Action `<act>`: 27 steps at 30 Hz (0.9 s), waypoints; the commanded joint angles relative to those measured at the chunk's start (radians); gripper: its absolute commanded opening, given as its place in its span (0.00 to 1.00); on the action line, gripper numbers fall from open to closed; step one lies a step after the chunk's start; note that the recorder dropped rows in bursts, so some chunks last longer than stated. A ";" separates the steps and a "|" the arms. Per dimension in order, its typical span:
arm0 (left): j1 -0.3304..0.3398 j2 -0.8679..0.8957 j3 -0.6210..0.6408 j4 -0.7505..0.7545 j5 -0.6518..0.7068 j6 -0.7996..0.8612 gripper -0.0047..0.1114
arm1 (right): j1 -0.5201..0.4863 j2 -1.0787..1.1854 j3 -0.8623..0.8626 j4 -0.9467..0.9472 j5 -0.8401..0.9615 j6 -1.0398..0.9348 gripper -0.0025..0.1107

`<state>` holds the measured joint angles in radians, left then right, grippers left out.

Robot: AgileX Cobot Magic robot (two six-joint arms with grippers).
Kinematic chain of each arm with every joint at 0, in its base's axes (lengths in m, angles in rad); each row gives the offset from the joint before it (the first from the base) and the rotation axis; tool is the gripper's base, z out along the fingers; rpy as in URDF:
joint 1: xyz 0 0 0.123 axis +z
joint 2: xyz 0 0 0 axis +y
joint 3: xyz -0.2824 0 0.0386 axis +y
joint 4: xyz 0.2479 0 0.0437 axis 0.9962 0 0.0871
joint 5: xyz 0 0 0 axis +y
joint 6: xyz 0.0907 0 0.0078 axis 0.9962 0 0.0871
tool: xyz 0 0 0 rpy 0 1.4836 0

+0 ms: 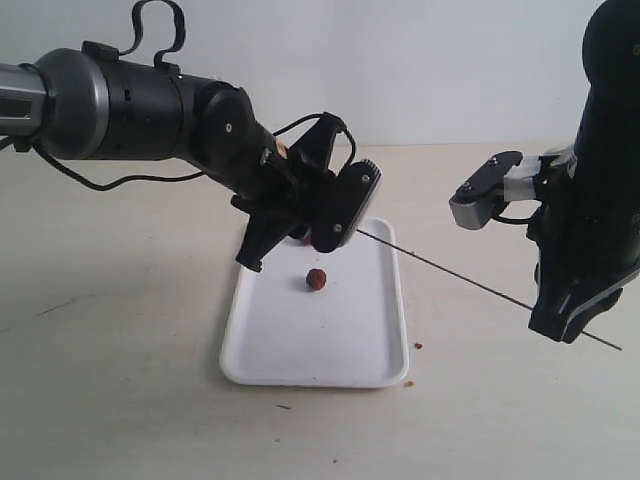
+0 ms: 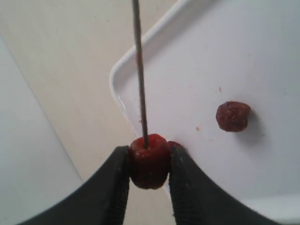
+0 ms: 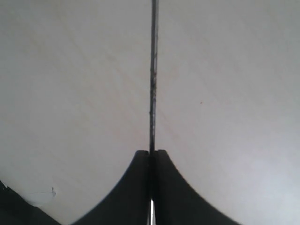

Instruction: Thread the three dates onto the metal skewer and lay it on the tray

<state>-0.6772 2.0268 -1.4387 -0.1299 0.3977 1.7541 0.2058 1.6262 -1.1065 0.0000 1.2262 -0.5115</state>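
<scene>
Left pincer [image 1: 301, 237] is closed on the held date [image 2: 149, 164], clamped from both sides, above the middle of the tray's [image 1: 300, 355] far end. A red sliver is seen just behind that date in the left wrist view; whether it is another date cannot be told. Skewer [image 2: 139, 70] tip is seated in the middle of the held date; depth cannot be told. Tray is laid flat on the table [image 1: 120, 400], mid-scene. One loose date [image 1: 316, 279] is lying on the tray's far half, apart from the pincer and not touched by the skewer. From the held date the skewer is run rightward and nearer, sloping down, over the tray's far right corner, clear of the table. A few crumbs [image 1: 418, 345] are scattered on the table just right of the tray's near right corner. Right pincer [image 1: 556, 322] is clamped tight on the skewer near its right end, jaws fully together in the right wrist view; a short length is left sticking out past it.
</scene>
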 commanded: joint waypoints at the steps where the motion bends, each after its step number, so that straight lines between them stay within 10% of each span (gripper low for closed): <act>1: -0.019 -0.014 -0.005 -0.008 -0.013 -0.009 0.30 | 0.004 -0.007 0.003 0.000 -0.005 0.011 0.02; 27: -0.212 -0.014 -0.005 -0.204 -0.039 -0.011 0.30 | 0.004 -0.007 0.003 0.097 -0.109 0.026 0.02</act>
<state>-0.8531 2.0268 -1.4387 -0.2646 0.3903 1.7711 0.2016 1.6262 -1.1016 0.0249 1.1734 -0.4813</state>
